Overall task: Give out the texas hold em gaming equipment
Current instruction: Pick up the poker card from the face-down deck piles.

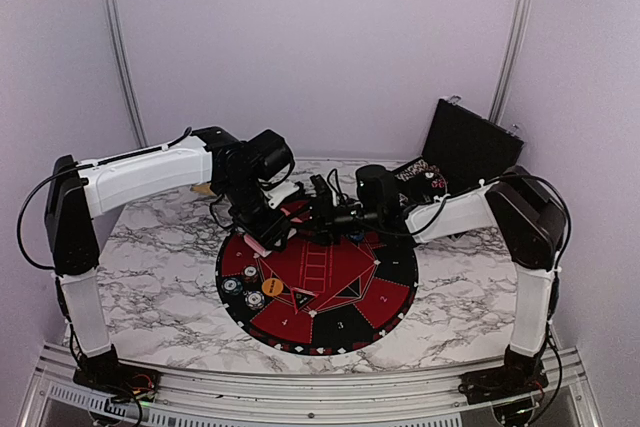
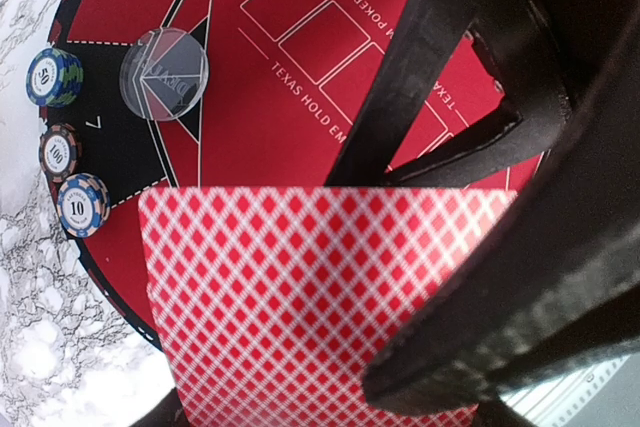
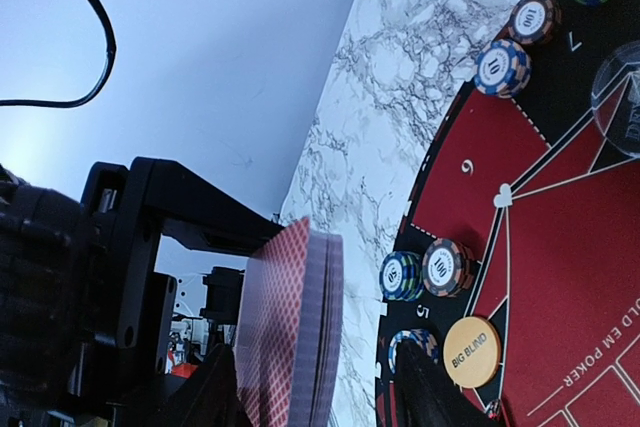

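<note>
My left gripper (image 1: 265, 235) is shut on a deck of red-backed playing cards (image 2: 300, 297) over the mat's upper left; one finger (image 2: 480, 347) lies across the top card. My right gripper (image 1: 318, 215) stands open around the far end of that deck (image 3: 290, 337), with marble showing between the deck and its right finger (image 3: 428, 387). Its fingers (image 2: 400, 77) also show in the left wrist view. Chip stacks (image 2: 52, 77) (image 2: 58, 150) (image 2: 82, 202) sit by the mat's edge beside a clear disc (image 2: 163, 72). More chips (image 3: 447, 267) and an orange Big Blind disc (image 3: 470, 352) lie nearer.
The round red-and-black mat (image 1: 340, 297) covers the middle of the marble table. The black case (image 1: 470, 142) stands open at the back right, behind my right arm. Both arms meet over the mat's far-left part.
</note>
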Motion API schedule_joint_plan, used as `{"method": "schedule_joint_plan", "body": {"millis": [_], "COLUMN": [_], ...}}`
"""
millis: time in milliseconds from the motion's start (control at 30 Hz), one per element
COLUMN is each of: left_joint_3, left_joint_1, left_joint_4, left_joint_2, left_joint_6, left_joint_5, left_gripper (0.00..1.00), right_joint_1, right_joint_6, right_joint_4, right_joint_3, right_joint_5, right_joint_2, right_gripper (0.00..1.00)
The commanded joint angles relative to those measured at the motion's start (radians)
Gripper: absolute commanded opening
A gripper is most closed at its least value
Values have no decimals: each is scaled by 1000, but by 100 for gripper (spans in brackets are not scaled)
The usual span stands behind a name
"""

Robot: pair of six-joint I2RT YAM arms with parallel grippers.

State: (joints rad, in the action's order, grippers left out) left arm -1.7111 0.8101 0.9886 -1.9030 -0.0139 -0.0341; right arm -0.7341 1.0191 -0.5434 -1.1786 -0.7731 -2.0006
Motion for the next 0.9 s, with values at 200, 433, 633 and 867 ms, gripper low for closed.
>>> {"method": "schedule_joint_plan", "body": {"millis": [200,433,633,867], "left_joint_3": [6,14,19,18], "left_joint_1": [-8,-8,-10,-14], "left_joint_4": [-26,-25,-25,-25], "left_joint_2": [39,36,32,29], "left_joint_6": [9,9,9,9], "left_joint_5": [-12,-13,-6,2], "left_gripper": [36,36,36,36], "right_joint_1": [27,35,36,35], "right_joint_6": [-12,-15,-16,-6], "right_joint_4": [-3,-6,-6,-11], "right_joint_3": [33,54,57,66], "right_joint_5": [19,27,29,26], "right_joint_2": [69,88,97,103], "right_gripper": [54,49,42,34]}}
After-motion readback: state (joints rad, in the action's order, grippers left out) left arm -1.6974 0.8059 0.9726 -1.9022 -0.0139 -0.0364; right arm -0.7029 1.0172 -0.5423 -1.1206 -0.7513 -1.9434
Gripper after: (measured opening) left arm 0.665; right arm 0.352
